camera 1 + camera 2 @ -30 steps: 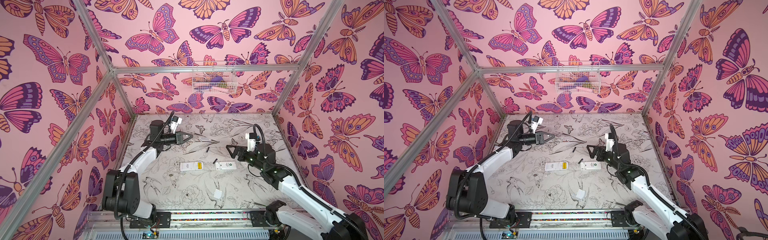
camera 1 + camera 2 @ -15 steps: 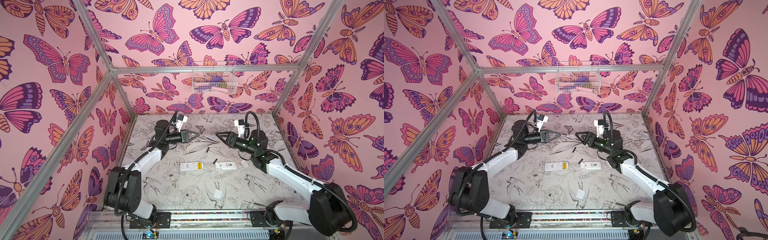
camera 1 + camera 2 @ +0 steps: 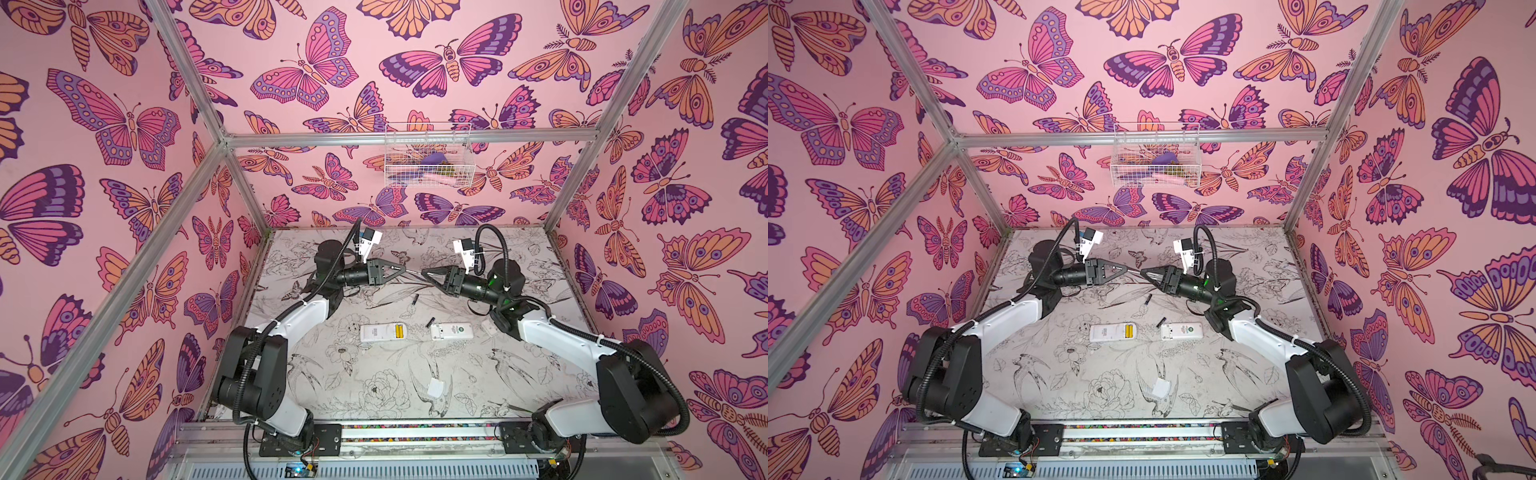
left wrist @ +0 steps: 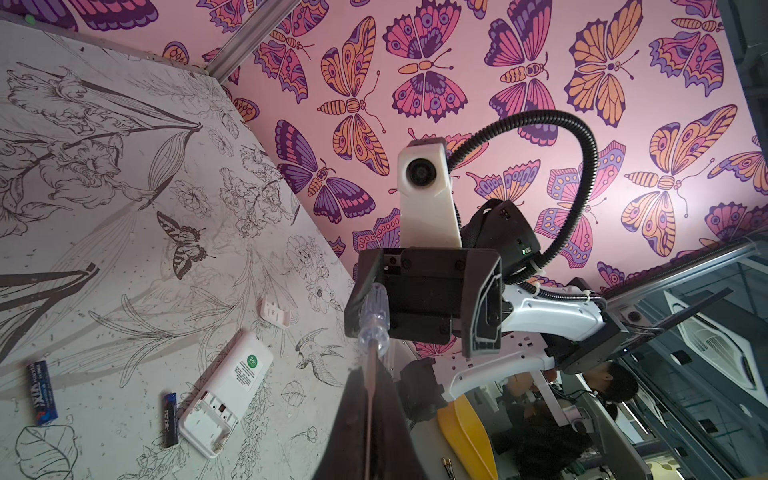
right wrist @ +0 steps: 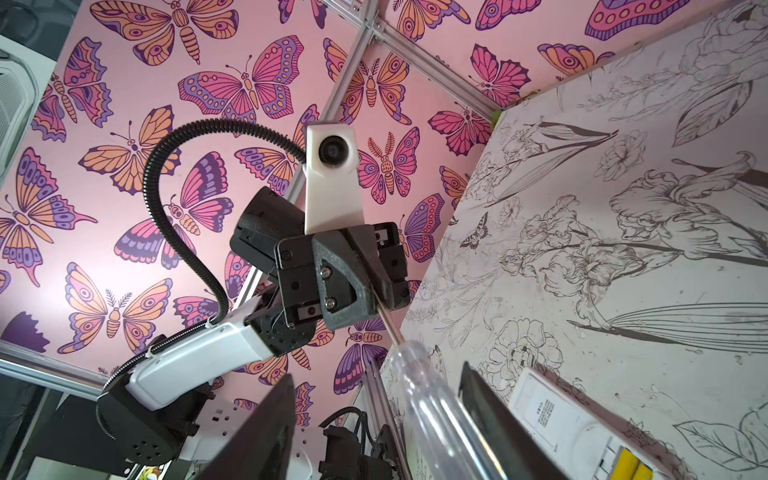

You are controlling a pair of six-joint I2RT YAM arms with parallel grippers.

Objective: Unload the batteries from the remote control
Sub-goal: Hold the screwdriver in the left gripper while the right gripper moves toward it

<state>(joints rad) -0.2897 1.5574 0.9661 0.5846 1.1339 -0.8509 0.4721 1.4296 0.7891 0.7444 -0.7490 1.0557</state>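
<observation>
**Left hand pinches the screwdriver by its shaft, right hand spread about the handle**

Both hands hang above the far half of the table, tip to tip near its middle, in both top views. The left hand is pressed together on the thin metal shaft, and the clear handle sticks out toward the right hand. In the right wrist view the handle lies between that hand's two dark fingers, with a gap on each side. In the left wrist view it sits close by one finger while the other stands well apart. So the right hand is spread, not gripping. Whether the near finger touches the handle I cannot tell.

The batteries are all down at table level, nearer the front than the hands. Two yellow batteries lie side by side in the open slot of the left remote. The right remote lies end to end with it, a little apart. Its slot shows bare in the left wrist view. One black battery lies loose on the table just by that open end. The second black battery lies loose farther back, between the remotes and the hands. A white cover rests toward the front edge, and a second cover lies beside the right remote's far end
</observation>
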